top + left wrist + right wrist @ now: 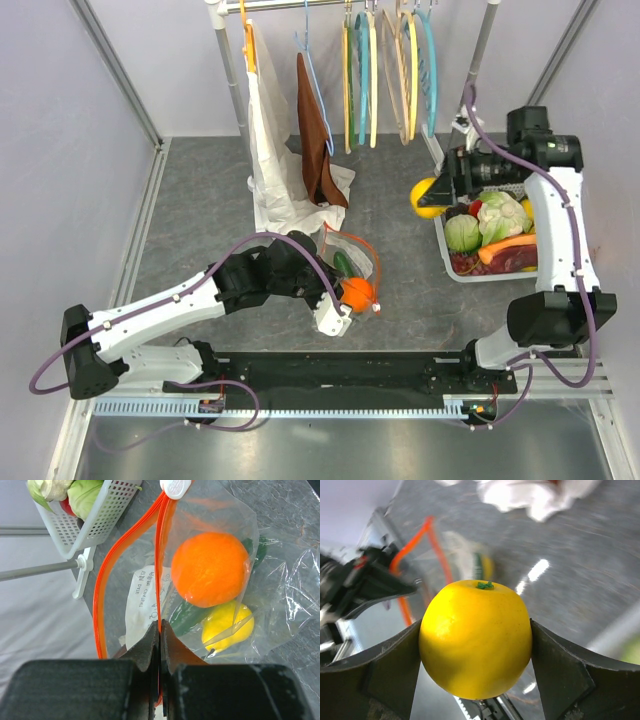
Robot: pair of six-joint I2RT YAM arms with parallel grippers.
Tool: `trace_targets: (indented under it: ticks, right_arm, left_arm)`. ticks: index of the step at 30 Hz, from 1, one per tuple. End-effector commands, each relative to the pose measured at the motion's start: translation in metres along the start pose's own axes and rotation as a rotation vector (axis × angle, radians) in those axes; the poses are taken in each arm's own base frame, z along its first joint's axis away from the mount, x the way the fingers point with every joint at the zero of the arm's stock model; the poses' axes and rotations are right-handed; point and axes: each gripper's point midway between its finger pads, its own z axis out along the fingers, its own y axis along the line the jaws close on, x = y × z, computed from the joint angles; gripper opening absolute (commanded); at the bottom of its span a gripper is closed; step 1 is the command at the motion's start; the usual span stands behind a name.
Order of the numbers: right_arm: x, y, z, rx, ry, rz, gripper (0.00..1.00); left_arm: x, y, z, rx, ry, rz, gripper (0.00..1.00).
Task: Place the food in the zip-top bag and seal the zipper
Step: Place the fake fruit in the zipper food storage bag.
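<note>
**While one claw pinches the zipper, the other carries a yellow fruit**

Where the left claw (160,630) meets the bag, its two fingers are pressed together on the zipper (102,595), with the orange-red strip caught between them. From that pinch the strip's two tracks run apart, one bowing out wide, and join again at a white slider (176,487), so the mouth gapes. Inside the bag (280,590) lie the orange (210,569), the dark cucumber (187,617) under it, and a yellow piece (227,625) beside both. From above, the bag rests on the grey table (200,220) just ahead of the left arm, with the orange at the end nearest the claw.

The right claw (476,645) is clamped on a yellow fruit (476,640), one finger on each side and the green stem end turned up. It holds the fruit off the table, just beside the far left corner of the white basket (455,265), well apart from the bag. A pale cabbage (462,233) sits in the basket.
</note>
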Motion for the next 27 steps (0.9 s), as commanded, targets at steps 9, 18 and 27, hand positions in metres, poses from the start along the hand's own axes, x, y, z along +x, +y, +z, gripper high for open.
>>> trace_targets:
  ticks: [9,18,27]
  right_arm:
    - [0.019,0.138,0.035,-0.463,0.125,-0.112,0.71]
    - [0.065,0.151,0.082,-0.509,0.341,-0.186,0.69]
    - [0.072,0.125,0.112,-0.373,0.396,-0.252,0.69]
  left_arm:
    - [0.000,0.012,-0.005,-0.053,0.006,0.020,0.02]
    - [-0.002,0.022,-0.014,-0.090,0.014,0.034,0.02]
    - [-0.012,0.020,-0.022,-0.115,-0.025,0.125,0.02]
